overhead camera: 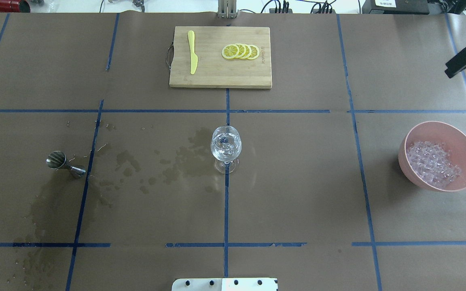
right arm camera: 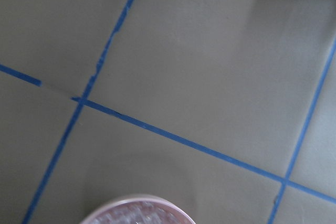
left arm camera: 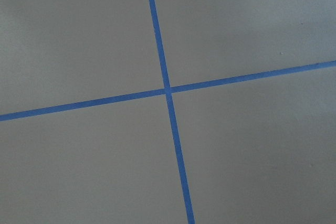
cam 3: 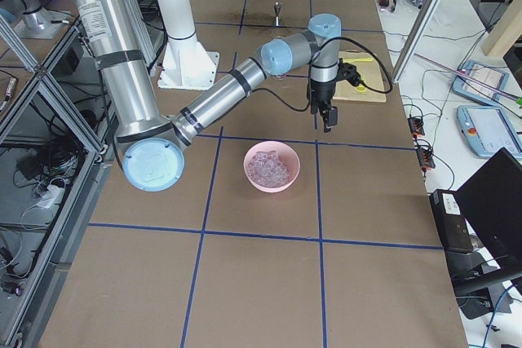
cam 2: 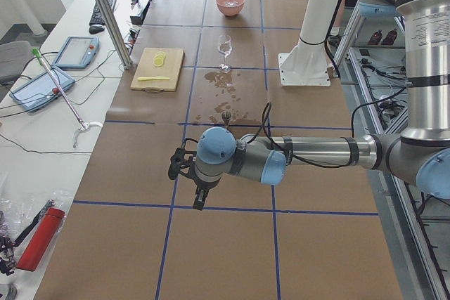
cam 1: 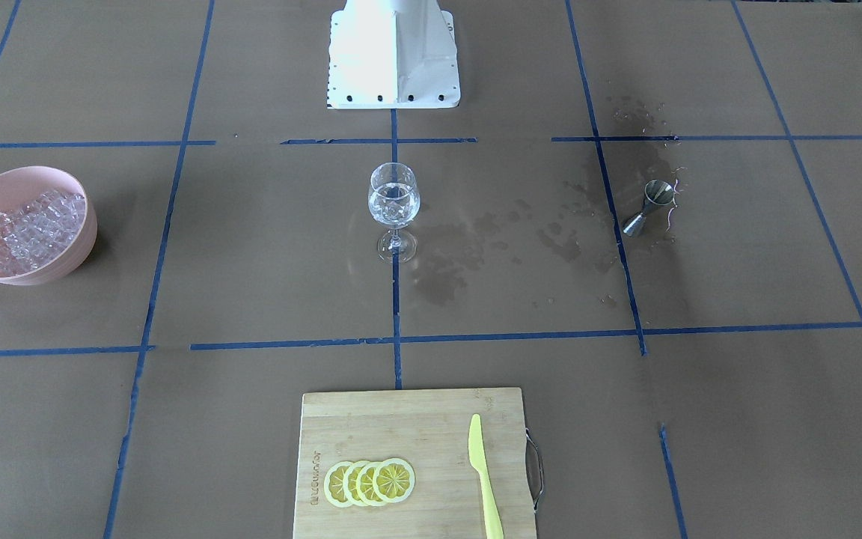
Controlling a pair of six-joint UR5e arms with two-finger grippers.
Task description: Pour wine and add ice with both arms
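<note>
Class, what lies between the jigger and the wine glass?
In the overhead view, only dark wet stains and one blue tape line on the brown paper separate the jigger from the wine glass.

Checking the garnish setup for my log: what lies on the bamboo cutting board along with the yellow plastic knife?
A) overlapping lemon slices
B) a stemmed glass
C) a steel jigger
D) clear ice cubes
A: a row of overlapping yellow lemon slices lies on the rectangular bamboo cutting board, apart from the yellow plastic knife.
</note>
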